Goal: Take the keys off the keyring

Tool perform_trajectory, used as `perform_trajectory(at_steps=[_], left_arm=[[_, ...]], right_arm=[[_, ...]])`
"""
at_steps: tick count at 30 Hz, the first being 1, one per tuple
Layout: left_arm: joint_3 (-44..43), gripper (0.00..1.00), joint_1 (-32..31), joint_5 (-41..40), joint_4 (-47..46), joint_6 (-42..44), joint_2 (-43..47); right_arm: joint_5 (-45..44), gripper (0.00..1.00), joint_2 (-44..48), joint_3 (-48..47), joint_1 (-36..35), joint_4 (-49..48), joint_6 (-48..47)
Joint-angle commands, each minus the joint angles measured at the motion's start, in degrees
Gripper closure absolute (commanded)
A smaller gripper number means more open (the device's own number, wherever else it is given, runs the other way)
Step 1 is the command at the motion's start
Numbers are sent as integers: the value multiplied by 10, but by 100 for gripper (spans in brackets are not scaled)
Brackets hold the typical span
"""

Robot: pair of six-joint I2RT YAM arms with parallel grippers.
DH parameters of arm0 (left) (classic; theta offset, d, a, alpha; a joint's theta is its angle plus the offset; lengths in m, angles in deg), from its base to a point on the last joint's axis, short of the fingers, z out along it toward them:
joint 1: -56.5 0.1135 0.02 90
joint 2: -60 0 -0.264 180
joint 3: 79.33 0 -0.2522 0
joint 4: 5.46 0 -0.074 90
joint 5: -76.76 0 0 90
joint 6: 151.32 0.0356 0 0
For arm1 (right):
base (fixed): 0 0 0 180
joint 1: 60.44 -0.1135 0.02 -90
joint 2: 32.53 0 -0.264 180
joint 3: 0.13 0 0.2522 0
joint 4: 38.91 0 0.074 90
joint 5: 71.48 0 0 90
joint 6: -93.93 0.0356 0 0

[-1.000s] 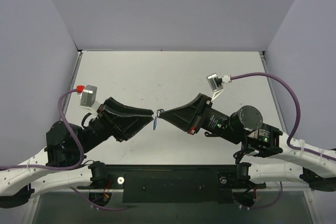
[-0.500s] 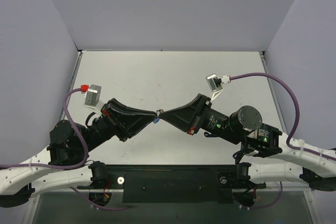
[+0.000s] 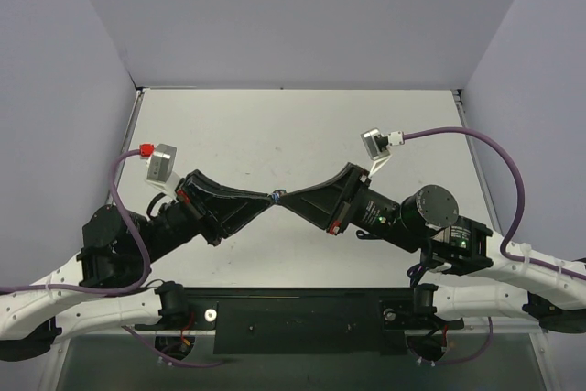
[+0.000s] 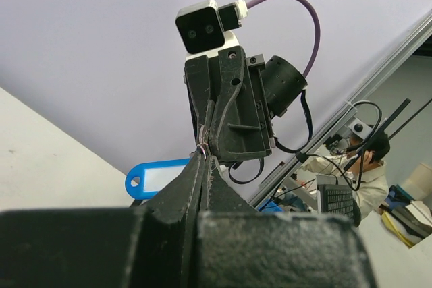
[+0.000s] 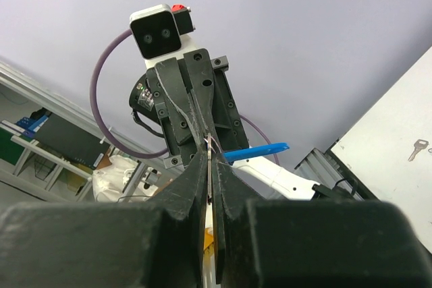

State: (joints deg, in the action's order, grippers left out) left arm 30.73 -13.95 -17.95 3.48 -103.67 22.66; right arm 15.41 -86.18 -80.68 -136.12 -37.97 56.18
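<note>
My two grippers meet tip to tip above the middle of the table. The left gripper point(image 3: 270, 197) point(image 4: 204, 158) is shut on the thin ring of the keyring, whose blue tag point(image 4: 159, 178) sticks out level to the left of its tips. The right gripper point(image 3: 281, 196) point(image 5: 209, 154) is shut on the key point(image 5: 210, 168), seen edge-on as a thin silver strip between its jaws. The blue tag point(image 5: 257, 152) shows edge-on just right of the right tips. In the top view the tag and key are almost wholly hidden between the fingertips.
A separate small silver key point(image 5: 418, 148) lies on the white table point(image 3: 302, 135) in the right wrist view. Grey walls close the table at the back and sides. Both arms' purple cables point(image 3: 476, 139) arch above the table.
The left arm has shifted slightly right and forward. The blue tag, which hung below the meeting fingertips, has swung up and is now almost hidden in the top view.
</note>
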Motion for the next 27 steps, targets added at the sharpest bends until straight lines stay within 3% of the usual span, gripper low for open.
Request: perform_trajectory(at_steps=[1, 7, 17, 27], left_arm=[[-50, 100, -2, 13, 39, 24, -15], [-60, 100, -2, 22, 47, 22, -21], [-140, 100, -2, 71, 183, 42, -56], [-183, 100, -1, 92, 243, 57, -70]], right_arm=[[-2, 100, 3, -9, -8, -26, -7], [-4, 100, 5, -5, -10, -18, -7], [-2, 100, 7, -18, -12, 35, -10], [0, 100, -4, -39, -19, 75, -14]])
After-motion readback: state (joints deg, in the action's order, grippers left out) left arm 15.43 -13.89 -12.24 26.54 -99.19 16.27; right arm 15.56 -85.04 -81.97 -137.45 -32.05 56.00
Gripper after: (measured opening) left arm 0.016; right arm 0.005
